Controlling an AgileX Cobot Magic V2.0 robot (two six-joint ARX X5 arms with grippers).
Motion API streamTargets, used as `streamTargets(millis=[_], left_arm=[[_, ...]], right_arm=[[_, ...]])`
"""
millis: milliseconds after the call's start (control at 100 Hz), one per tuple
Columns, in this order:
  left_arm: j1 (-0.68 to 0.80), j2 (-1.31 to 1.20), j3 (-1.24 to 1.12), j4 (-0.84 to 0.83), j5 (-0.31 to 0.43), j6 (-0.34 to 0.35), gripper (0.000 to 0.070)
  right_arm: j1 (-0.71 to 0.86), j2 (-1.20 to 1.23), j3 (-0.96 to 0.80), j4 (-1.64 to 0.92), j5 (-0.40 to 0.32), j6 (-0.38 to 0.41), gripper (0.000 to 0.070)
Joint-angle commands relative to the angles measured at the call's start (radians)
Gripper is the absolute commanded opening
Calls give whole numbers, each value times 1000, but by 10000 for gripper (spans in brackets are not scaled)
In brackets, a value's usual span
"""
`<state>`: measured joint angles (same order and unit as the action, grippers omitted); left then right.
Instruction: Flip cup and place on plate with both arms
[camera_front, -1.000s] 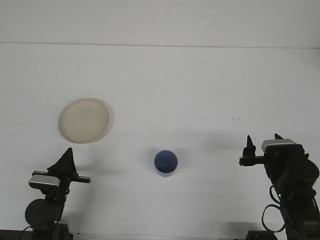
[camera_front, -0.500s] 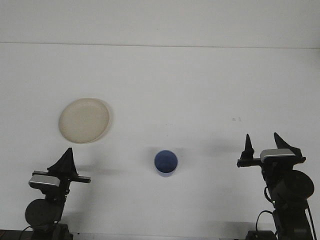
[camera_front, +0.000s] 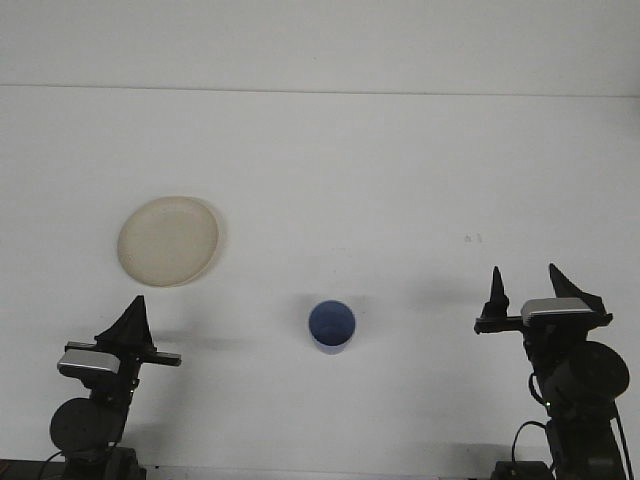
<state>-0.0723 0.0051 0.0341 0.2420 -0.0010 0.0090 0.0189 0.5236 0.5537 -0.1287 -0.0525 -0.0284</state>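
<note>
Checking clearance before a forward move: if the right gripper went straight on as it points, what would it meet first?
Nothing, apparently: ahead of the right gripper lies only bare table, though depth is uncertain.

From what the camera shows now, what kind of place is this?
Probably a robot test bench or lab setup: a plain white table holds only a round beige plate and a small blue cup, with a black claw at each near corner.

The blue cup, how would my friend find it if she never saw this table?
Look at the big white table, near its front edge between the two black arms. The blue cup stands there alone, small, round and dark blue, unlike the pale flat plate farther back left.
</note>
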Motion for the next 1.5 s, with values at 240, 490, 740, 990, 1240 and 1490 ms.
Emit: streamTargets(millis=[240, 490, 740, 990, 1240, 1490], left_arm=[[0, -2, 6, 21, -2, -14, 11], [0, 23, 164, -89, -2, -28, 11], [0, 232, 483, -470, -2, -23, 11], [0, 526, 812, -837, -2, -20, 11], [0, 744, 1007, -1091, -2, -12, 11], [0, 812, 1023, -1170, -2, -10, 11]], right_arm=[[2, 1, 3, 9, 0, 13, 564], [2, 1, 3, 8, -1, 13, 564], [2, 1, 3, 9, 0, 13, 564], [2, 1, 3, 8, -1, 13, 564], [2, 1, 3, 8, 0, 13, 564], [2, 1, 3, 9, 0, 13, 564]])
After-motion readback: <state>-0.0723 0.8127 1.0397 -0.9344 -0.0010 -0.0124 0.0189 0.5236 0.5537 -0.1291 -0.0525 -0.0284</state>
